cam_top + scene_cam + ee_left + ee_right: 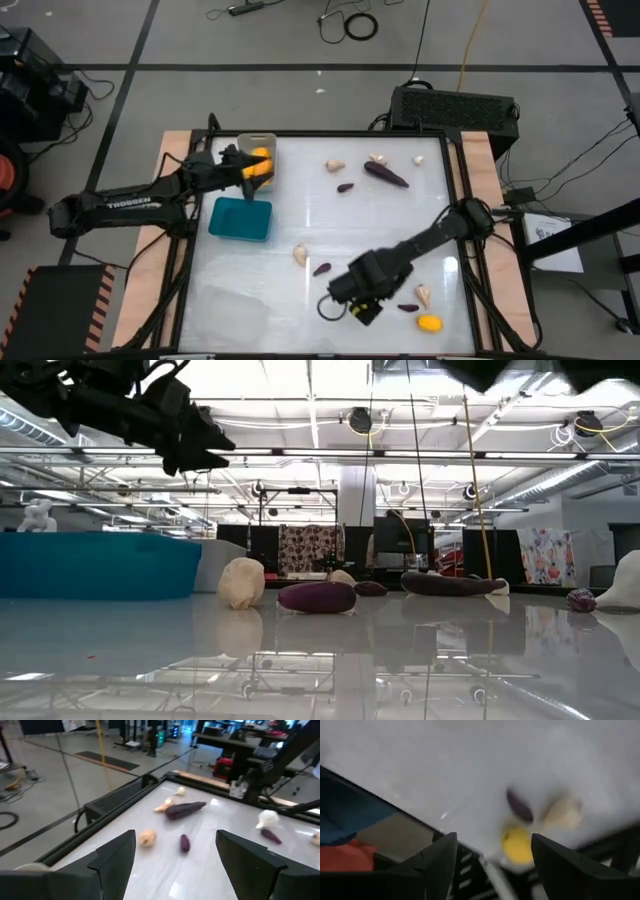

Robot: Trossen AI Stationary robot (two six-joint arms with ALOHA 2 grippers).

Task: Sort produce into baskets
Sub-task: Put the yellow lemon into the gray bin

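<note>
Take the teal bin (240, 219) as your reference; it sits on the left half of the white table (380, 225). Just beyond it, at the far left corner, you have the grey bin (259, 142) with yellow fruit (259, 166) inside. Your left gripper (247, 170) hovers over that grey bin, and its wrist view shows the fingers (116, 854) spread apart with nothing between them.

Nearer to you than the teal bin, at the front left, the clear bin (228, 308) is faintly visible. Your right gripper (360, 308) is well to the right of the teal bin, toward the front edge; its fingers (440, 857) are also apart and hold nothing.

Loose produce lies all to the right of the teal bin. Close by you see a cream garlic bulb (300, 255) and a small eggplant (322, 268). Beyond the right gripper, near the front right corner, lie another small eggplant (408, 307), a garlic bulb (424, 295) and one yellow fruit (429, 323). Along the far edge you have a garlic bulb (335, 166), a small eggplant (345, 186), a larger eggplant (386, 175) with a bulb (377, 158) just beside it, and one more bulb (419, 159) farther right.
</note>
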